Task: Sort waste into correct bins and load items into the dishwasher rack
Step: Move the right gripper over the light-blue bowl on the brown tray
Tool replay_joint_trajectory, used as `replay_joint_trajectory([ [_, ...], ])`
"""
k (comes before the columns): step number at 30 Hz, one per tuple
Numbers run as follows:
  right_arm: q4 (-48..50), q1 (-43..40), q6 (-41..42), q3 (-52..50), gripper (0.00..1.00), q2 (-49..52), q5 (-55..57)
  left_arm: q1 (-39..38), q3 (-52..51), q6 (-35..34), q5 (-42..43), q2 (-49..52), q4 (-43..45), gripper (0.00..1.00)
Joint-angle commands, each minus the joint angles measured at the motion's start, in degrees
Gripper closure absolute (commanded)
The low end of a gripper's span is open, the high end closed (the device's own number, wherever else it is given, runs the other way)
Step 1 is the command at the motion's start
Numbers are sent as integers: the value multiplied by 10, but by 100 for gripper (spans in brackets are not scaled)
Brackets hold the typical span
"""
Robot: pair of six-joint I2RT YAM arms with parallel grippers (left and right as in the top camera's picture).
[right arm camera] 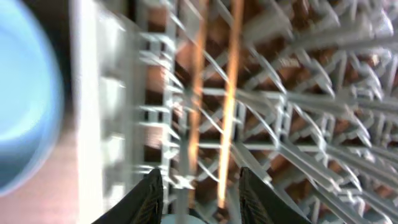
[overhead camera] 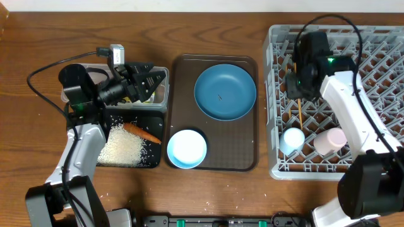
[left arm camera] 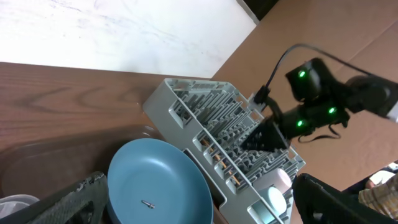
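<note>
Chopsticks (right arm camera: 232,93) of thin pale wood lie in the grey lattice rack (right arm camera: 112,124), just ahead of the released right claw (right arm camera: 200,190). Left claw (left arm camera: 199,208) gapes wide.

**Wooden table, four containers across it**

The table (overhead camera: 208,31) is brown wood with a marked grain. Four things sit directly on it. At the right stands the grey dishwasher rack (overhead camera: 273,94), which runs out of view past the right edge. Just beside it, in the middle, lies the brown tray (overhead camera: 237,145). Left of that lie the clear tub (overhead camera: 161,94), at the back, and the black tray (overhead camera: 158,124), in front, touching each other. A few white specks (overhead camera: 104,194) (too small to identify) dot the wood before the black tray.
</note>
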Motion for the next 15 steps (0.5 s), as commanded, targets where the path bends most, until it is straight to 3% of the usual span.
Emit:
replay_joint_trajectory([
  [1, -1, 32, 8, 40, 62, -32, -89, 0, 0, -5, 10, -9, 2, 3],
  [7, 29, 102, 7, 43, 59, -36, -183, 0, 0, -5, 10, -9, 2, 3],
  [15, 61, 212, 8, 43, 56, -36, -188, 0, 0, -5, 10, -9, 2, 4],
])
